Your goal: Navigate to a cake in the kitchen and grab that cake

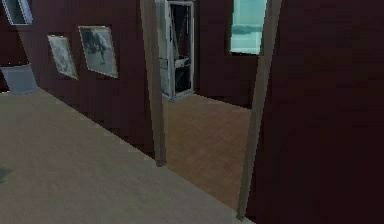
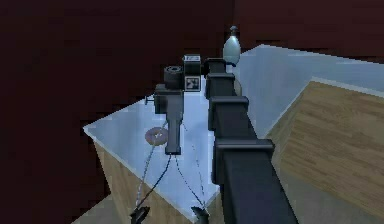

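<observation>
Judged at the table, with the grab not yet made. Cannot place the cake: possibly the small round disc (image 2: 155, 133) on the pale tabletop (image 2: 125, 125), lying by the far end of the arm (image 2: 236, 130). The jaws are open, holding nothing. Ahead: open doorway (image 1: 205, 110) onto wood floor (image 1: 200, 150), tight between dark walls (image 1: 320, 110), framed pictures (image 1: 98, 50) on the left. Mind the tabletop's edge and the pale vase (image 2: 233, 45) at its far end.

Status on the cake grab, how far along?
Done: the drive to the table. In hand: reaching for the cake, a doorway ahead opens onto wood floor. Left: the grab; the claw is by a table, open and holding nothing.
</observation>
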